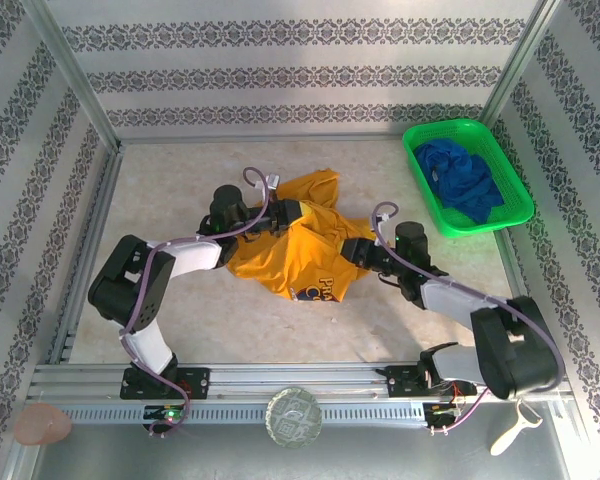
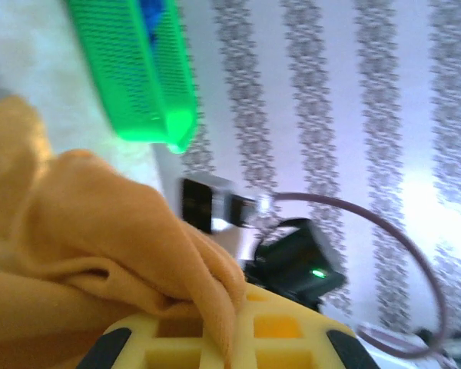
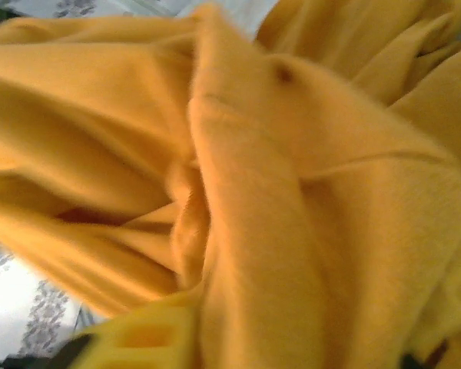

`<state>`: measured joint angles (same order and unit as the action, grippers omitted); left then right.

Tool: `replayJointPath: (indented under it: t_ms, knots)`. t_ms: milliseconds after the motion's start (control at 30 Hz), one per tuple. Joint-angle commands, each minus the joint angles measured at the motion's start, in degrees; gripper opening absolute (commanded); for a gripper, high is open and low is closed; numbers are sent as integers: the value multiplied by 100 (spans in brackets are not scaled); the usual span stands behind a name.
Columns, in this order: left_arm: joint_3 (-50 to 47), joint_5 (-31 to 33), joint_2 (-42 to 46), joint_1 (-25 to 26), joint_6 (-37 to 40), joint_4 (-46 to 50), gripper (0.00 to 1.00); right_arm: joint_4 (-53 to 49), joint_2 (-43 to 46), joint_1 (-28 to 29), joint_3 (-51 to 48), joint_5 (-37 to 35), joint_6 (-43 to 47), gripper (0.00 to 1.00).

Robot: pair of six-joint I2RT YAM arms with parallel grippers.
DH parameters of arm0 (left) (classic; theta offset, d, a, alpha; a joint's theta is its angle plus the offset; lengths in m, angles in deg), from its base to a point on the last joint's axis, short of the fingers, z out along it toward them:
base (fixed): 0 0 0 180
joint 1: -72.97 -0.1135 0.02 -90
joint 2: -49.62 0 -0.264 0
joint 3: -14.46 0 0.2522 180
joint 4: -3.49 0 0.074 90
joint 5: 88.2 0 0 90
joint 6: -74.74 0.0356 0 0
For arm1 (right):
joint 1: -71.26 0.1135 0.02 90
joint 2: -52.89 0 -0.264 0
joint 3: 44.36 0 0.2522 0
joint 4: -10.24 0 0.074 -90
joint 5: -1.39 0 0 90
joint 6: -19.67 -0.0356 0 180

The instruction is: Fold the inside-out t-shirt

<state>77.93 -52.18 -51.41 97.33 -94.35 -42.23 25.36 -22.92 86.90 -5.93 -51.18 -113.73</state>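
One pinch: left end effector (image 1: 288,212) clamps the t-shirt (image 1: 290,262); right end effector (image 1: 352,250) state unclear.

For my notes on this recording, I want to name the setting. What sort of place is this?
Probably a robot test cell, not a home: patterned wall panels in a metal frame enclose the table, two arms are bolted to a rail, and a green basket sits right of the mustard t-shirt.

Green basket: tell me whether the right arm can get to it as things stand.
Probably yes. The green basket sits nearby, with bare table between it and the right gripper. That gripper is buried in t-shirt folds, though. Whether it grips them is unclear, so cloth might drag along.
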Motion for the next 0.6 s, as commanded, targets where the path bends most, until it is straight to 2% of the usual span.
replayJointPath:
  t_ms: [0,67,200,333,433,567]
  knots:
    - [-36,-265,-122,-58,-1069,-2225,0,-527,-75,135,305,-600,134,57]
    - [-101,-280,-49,-63,-957,-2179,0,-1191,377,251,334,-1062,334,64]
    - [-42,-381,5,-63,-843,-2004,0,-2720,1616,438,443,-2133,671,69]
    - [15,-419,16,-63,-799,-1927,0,-3365,2560,637,596,-2641,927,72]
    - [58,-462,44,-63,-804,-1909,0,-3520,2595,836,880,-2659,1179,73]
    - [30,-500,126,-63,-761,-1812,0,-3516,1989,1107,1452,-2643,1500,74]
